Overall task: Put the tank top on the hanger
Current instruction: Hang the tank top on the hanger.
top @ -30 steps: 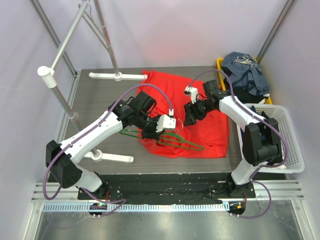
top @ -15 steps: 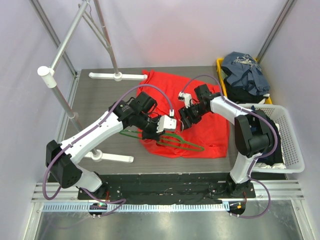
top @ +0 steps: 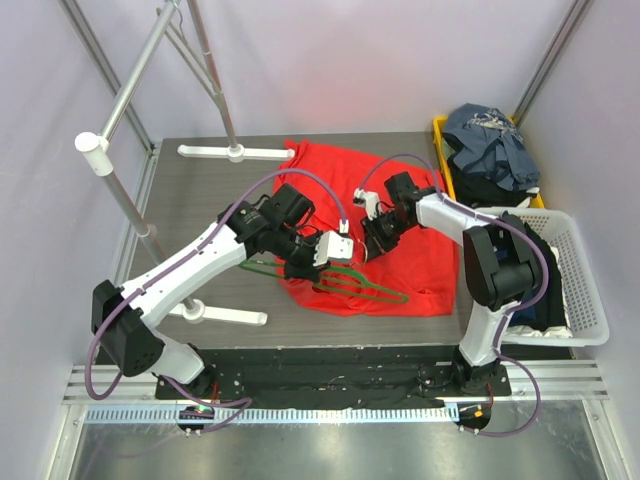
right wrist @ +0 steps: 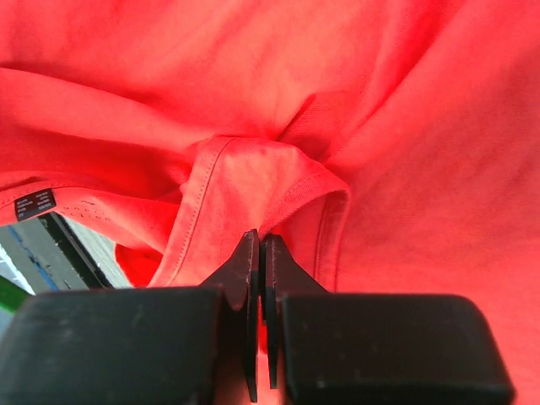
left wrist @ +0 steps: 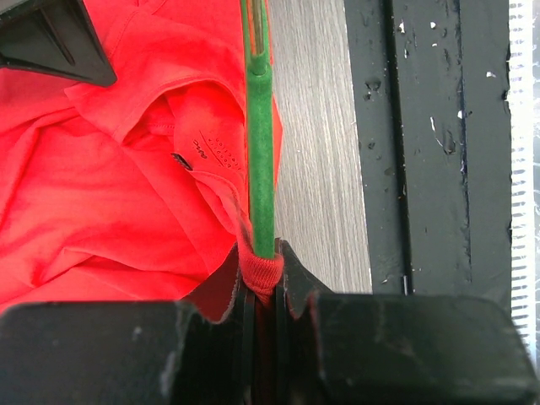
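From above, the tank top (top: 420, 270) lies crumpled on the table (top: 200, 200). The hanger (top: 375, 291) is held up above its near edge. The left gripper (top: 298, 268) is near the hanger's middle, and the right gripper (top: 368, 248) is pressed down into the red cloth just beyond it.

In the left wrist view, the left gripper (left wrist: 263, 261) is clamped on the hanger (left wrist: 260, 126), with a fold of the tank top (left wrist: 126, 186) caught in the same bite. A small dark label (left wrist: 181, 160) shows near the neckline.

In the right wrist view, the right gripper (right wrist: 260, 249) has its jaws pressed together on a stitched hem of the tank top (right wrist: 405, 169), apparently nipping that edge.

The cloth looks light, limp and prone to bunching, so a pinch in the middle would likely only drag folds. The seamed hem at a strap or armhole is the firmest hold. The hanger is thin and stiff, and its felted arm should keep the cloth from slipping.
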You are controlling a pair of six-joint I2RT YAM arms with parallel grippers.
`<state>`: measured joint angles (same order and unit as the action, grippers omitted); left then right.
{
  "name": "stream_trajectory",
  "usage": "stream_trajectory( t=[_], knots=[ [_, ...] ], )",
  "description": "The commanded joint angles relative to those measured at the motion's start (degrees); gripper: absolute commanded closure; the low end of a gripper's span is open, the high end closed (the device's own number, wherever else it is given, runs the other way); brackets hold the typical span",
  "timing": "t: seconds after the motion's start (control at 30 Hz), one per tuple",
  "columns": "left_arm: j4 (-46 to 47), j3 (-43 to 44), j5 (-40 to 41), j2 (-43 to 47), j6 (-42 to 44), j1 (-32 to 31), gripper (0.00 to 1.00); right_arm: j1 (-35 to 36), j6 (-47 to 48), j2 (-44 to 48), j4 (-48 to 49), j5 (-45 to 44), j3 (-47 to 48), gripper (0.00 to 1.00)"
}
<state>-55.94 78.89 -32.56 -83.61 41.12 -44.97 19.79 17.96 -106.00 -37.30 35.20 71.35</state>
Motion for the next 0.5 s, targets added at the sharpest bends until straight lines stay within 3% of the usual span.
stream_trajectory(
  t=[0.0,0.23,0.47],
  knots=[
    [0.4,2.75,-1.46,3.1,0.18,-0.29,1.0,-1.24,1.2,6.22,1.35,-1.71,0.81,0.99],
    [-2.59,9.87,-1.29,4.6,-1.22,-0.03,1.0,-8.27,1.91,12.55,0.65,0.39,1.6,0.99],
    [-1.45,15.94,1.35,4.95,-4.91,0.85,1.0,-10.38,4.11,16.87,-2.78,3.82,1.86,0.99]
  ],
)
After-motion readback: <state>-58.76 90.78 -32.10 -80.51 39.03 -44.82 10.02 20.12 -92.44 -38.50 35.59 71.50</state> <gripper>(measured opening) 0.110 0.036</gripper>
